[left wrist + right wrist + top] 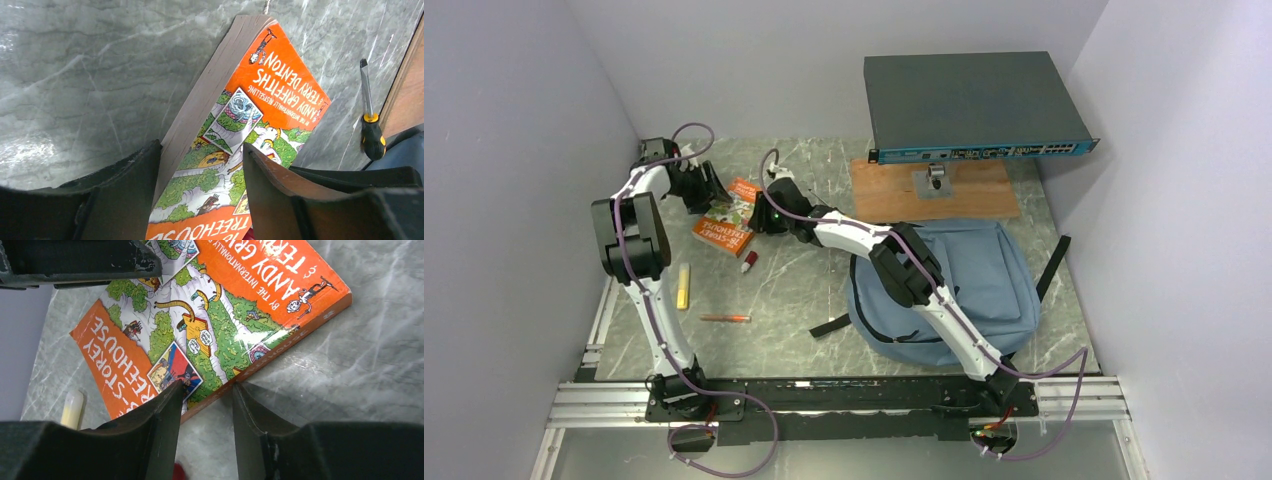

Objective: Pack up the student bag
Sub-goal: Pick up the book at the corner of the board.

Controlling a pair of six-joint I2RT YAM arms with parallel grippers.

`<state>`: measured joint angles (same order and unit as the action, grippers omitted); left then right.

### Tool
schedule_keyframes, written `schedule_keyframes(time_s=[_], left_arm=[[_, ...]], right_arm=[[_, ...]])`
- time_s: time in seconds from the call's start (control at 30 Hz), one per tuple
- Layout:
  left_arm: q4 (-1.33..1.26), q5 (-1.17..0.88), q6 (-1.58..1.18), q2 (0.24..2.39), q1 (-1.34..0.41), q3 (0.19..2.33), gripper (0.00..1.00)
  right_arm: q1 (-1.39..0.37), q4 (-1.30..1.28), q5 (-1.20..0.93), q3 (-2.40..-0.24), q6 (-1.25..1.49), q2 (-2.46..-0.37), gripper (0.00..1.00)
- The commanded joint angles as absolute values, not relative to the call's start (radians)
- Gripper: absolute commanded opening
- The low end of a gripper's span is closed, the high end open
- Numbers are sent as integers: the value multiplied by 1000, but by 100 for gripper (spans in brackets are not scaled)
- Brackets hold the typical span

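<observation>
An orange and green paperback book [722, 232] lies on the marble table left of centre. My left gripper [714, 195] is closing on it from the far-left side. In the left wrist view [200, 150] one finger presses the page edge and the other the cover of the book [280, 85], which tilts up. My right gripper [766, 216] is open at the book's spine. In the right wrist view [206, 387] one finger is over the cover [225, 305] and the other over bare table. The blue-grey student bag [984, 270] lies flat to the right.
A red marker [748, 262], a yellow highlighter [683, 285] and an orange pen [724, 318] lie in front of the book. A screwdriver [370, 125] lies to the right of it. A wooden board [934, 188] with a dark box [974, 100] on a stand is at the back.
</observation>
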<state>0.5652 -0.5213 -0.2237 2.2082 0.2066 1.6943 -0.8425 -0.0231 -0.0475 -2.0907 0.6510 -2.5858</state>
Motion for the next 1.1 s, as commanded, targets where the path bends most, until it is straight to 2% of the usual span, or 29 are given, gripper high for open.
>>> schedule_keyframes(time_s=[0.0,0.2,0.43,0.6,0.77,0.9,1.07], left_arm=[[647,-678,-256,2177,139,1680,61],[603,-736,-290,2123,136,1623,48],[650,-688,-251,2090,101,1645,38],[639,-739,-255,2076,97,1641,34],[641,-753,-254,2080,95,1645,21],[665,-727,-248,2086,95,1656,0],[654,-728,-274,2076,95,1646,0]], right_arm=[[-861,7,-17,-2040,593,-2536,40],[-851,-51,-3,-2014,533,-2506,42],[-850,-84,33,-2015,481,-2493,48],[-849,-118,43,-2042,451,-2507,49],[-848,-129,52,-2049,406,-2505,53],[-849,-178,76,-2064,336,-2486,58],[-867,-254,137,-2056,207,-2435,71]])
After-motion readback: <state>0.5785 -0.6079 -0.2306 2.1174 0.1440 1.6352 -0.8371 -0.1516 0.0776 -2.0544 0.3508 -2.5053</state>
